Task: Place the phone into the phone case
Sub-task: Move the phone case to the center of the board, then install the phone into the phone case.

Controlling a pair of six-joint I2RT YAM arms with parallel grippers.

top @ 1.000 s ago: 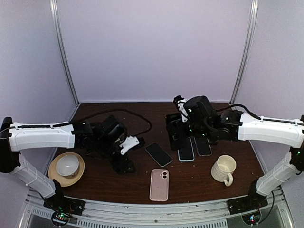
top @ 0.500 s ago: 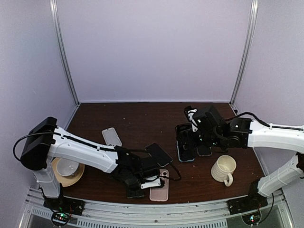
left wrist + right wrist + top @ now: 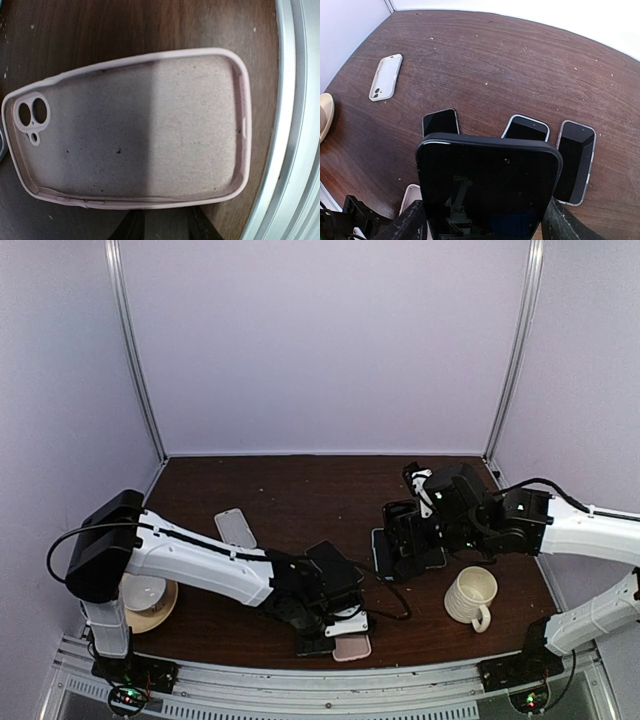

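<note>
The right gripper [image 3: 487, 221] clamps the phone [image 3: 487, 182] across its width, held aloft: rigid, glossy, probably slippery, so grip the long edges. The pink phone case [image 3: 135, 130], likely soft, lies open-side up under the left gripper [image 3: 335, 630], whose closure is unclear.

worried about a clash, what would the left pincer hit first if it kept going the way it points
The pink phone case: the left pincer points down at its long edge, and the case fills the wrist view. Whether they already touch is unclear.
</note>
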